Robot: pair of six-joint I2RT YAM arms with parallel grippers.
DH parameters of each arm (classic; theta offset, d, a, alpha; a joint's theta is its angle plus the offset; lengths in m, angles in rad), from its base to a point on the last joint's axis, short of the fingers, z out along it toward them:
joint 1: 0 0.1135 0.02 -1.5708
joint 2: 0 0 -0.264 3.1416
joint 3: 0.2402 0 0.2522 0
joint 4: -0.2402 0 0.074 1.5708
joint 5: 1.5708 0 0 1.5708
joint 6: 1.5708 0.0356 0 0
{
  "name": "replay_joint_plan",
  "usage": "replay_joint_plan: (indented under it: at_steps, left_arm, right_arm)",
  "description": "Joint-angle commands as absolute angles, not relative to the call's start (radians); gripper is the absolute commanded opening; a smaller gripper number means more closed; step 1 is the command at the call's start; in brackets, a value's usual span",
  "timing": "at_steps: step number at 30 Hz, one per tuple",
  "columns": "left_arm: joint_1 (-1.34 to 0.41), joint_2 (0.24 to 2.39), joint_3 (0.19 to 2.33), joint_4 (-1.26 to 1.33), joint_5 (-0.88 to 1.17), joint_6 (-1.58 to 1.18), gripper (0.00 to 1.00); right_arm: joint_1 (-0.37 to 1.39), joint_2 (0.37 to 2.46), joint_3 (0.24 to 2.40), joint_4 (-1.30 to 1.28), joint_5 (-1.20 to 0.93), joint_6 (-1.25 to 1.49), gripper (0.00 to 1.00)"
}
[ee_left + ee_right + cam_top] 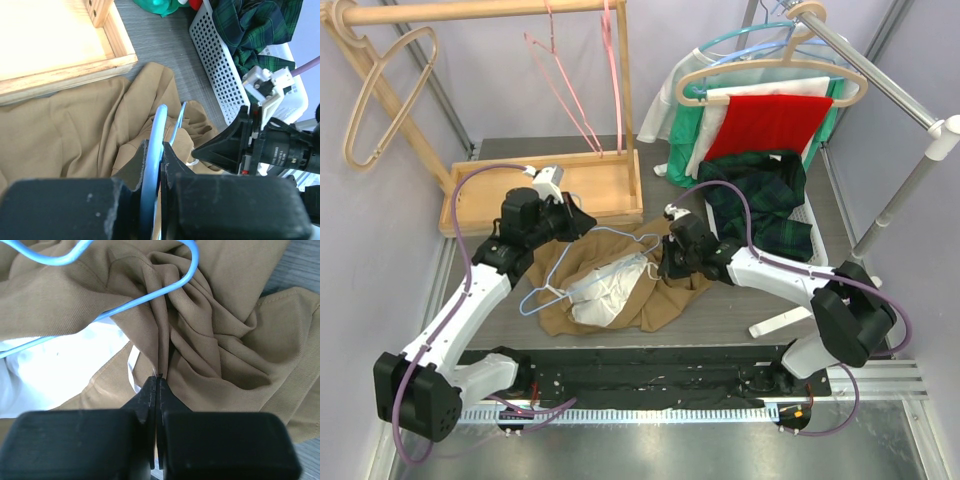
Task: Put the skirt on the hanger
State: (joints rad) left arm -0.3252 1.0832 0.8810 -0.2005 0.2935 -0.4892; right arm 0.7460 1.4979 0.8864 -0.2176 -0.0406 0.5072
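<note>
From above, the crumpled tan fabric skirt (655, 300) lies on the grey bench (730, 300) between the two arms, with a light-blue wire hanger (552, 291) resting across it. Left wrist view: the left jaws are clamped on the hanger's wire. Right wrist view: the right jaws are fully closed, pinching a skirt fold.

I get bright, even overhead light and soft shadows; the blocky black fingers (145, 402) look soft near the wrist lens.
</note>
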Motion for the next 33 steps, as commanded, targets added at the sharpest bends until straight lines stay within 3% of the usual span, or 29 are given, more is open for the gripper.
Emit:
replay_joint_plan:
  at_steps: [1,16,25,33]
  left_arm:
    - [-0.321,1.035,0.896,-0.202,0.259,-0.449,0.0]
    - [-0.316,1.023,0.881,-0.199,0.259,-0.445,0.0]
    - [-0.31,0.956,0.844,-0.213,0.402,-0.315,0.0]
    - [-0.31,0.894,0.747,-0.101,0.436,-0.379,0.0]
  right_arm:
    - [0.716,1.434,0.925,-0.227,-0.011,0.534,0.01]
    - [0.615,1.397,0.949,-0.222,-0.117,0.531,0.01]
    - [0.5,1.485,1.04,-0.199,-0.3,0.56,0.01]
    - [0.479,1.517,1.069,-0.222,-0.368,0.555,0.01]
